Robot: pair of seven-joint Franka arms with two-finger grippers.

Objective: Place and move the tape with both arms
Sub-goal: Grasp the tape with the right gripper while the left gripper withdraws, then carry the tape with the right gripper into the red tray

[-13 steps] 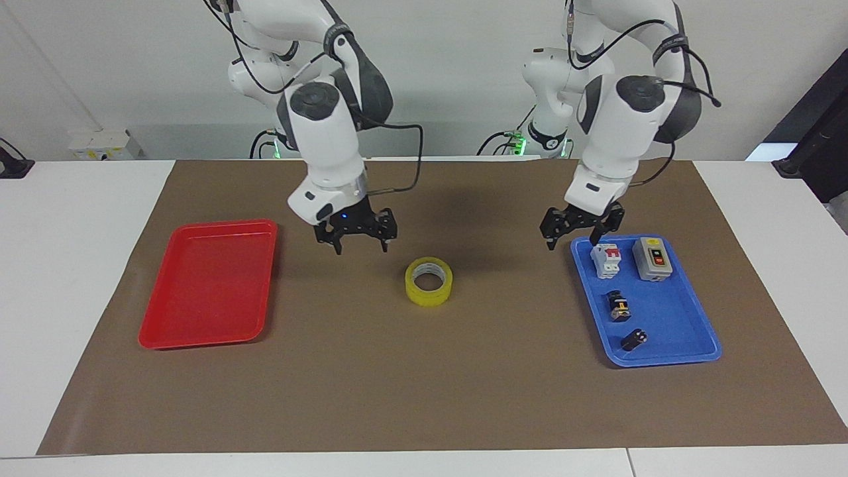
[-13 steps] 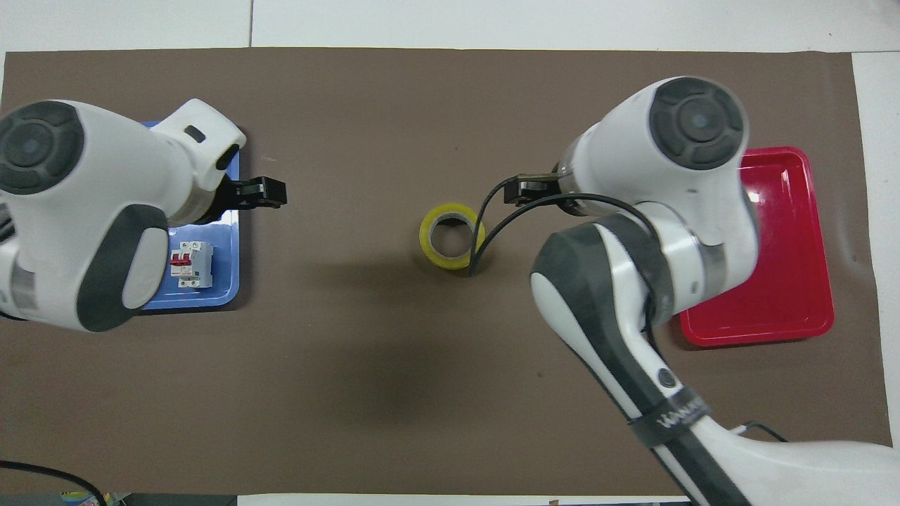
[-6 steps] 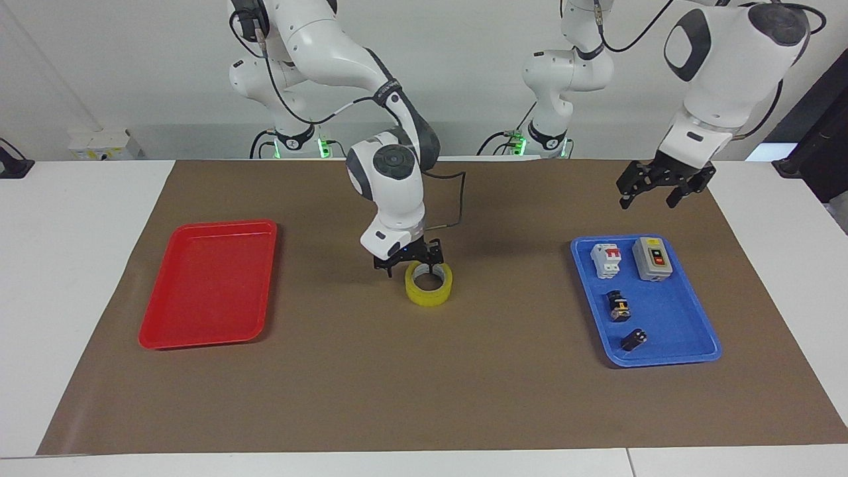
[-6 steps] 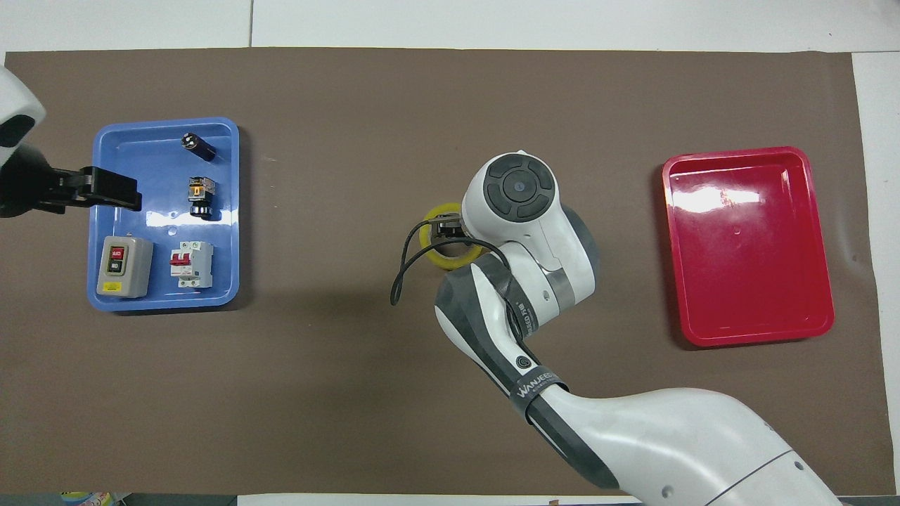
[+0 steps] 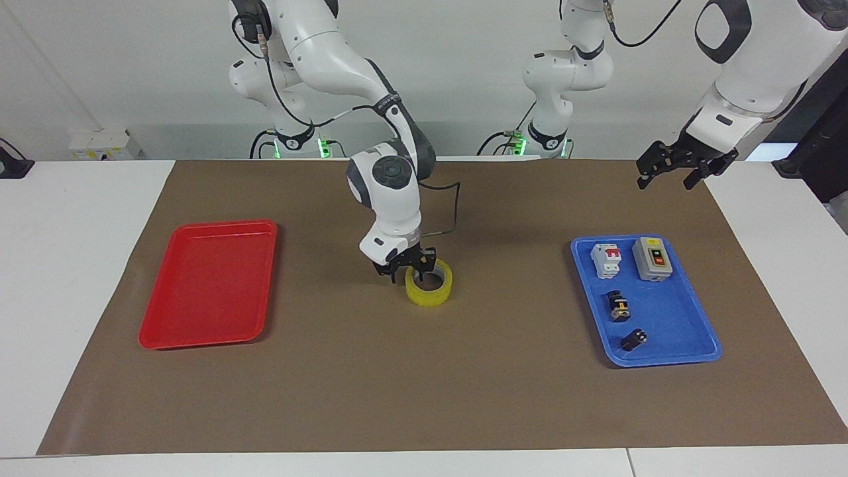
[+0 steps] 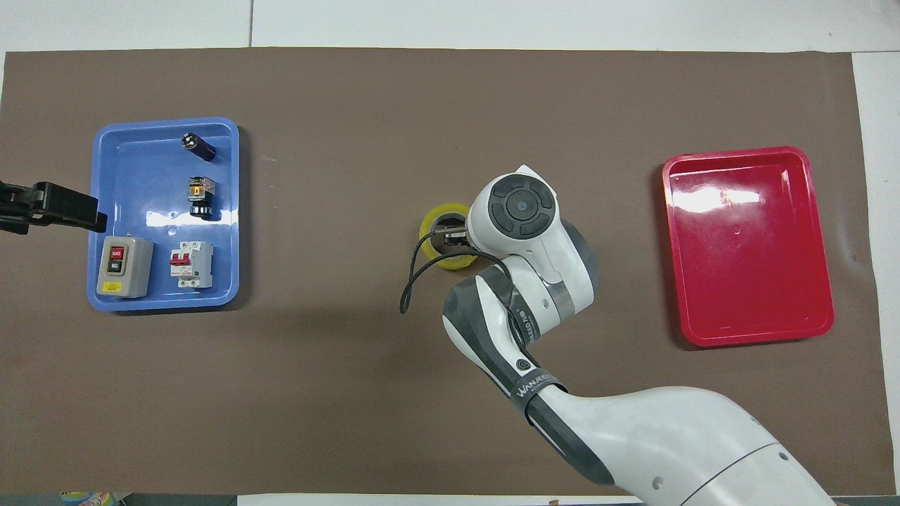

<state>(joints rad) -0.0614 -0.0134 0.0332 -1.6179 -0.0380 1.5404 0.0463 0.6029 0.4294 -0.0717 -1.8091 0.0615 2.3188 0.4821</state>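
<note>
The tape is a yellow ring with a white core, lying flat on the brown mat midway between the two trays. It also shows in the overhead view, partly covered by the right arm. My right gripper is down at the tape's rim on the side toward the red tray, open, with one finger over the core hole and one outside the ring. My left gripper is open and empty, raised over the mat's edge at the left arm's end; it also shows in the overhead view.
A red tray lies empty at the right arm's end. A blue tray at the left arm's end holds a grey switch box, a white breaker and two small black parts.
My right gripper moved from beside the tape down onto its rim. My left arm lifted away from the blue tray, up and toward the mat's edge at its own end.
</note>
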